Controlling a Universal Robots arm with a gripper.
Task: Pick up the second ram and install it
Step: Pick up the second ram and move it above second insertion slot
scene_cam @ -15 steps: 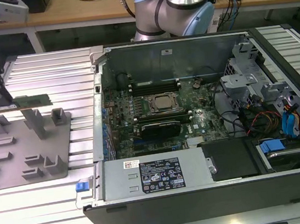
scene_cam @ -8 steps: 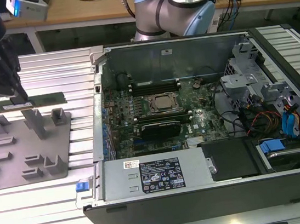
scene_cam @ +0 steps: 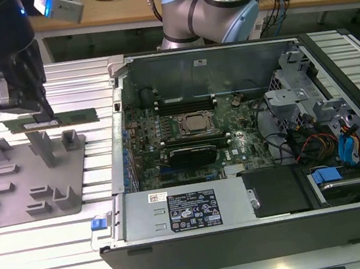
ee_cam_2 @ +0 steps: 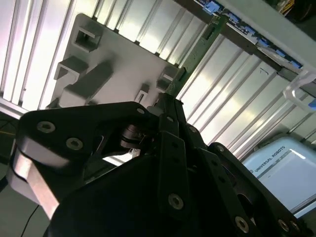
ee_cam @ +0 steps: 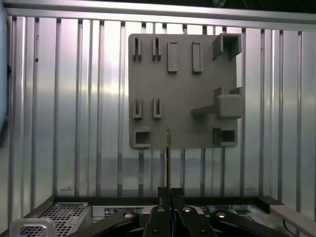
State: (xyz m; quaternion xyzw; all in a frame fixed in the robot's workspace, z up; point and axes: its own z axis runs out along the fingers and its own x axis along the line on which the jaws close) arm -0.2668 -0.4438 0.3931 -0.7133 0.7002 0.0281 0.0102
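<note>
Evidently the pick-up is done: the ram (scene_cam: 75,116) sits level in the upper left of the exterior view. It is clamped near mid-length by the tool (scene_cam: 43,116), which is closed tight on its flat faces. In the first wrist view the ram (ee_cam: 168,148) shows edge-on, a thin line rising from the tool (ee_cam: 169,191). It looks clear of the grey fixture (scene_cam: 15,189) on the counter (scene_cam: 57,257). Installing is not yet done; that calls for crossing to the case (scene_cam: 223,62) and squaring the ram's edge to a black slot (scene_cam: 185,100) by the socket (scene_cam: 195,124).
</note>
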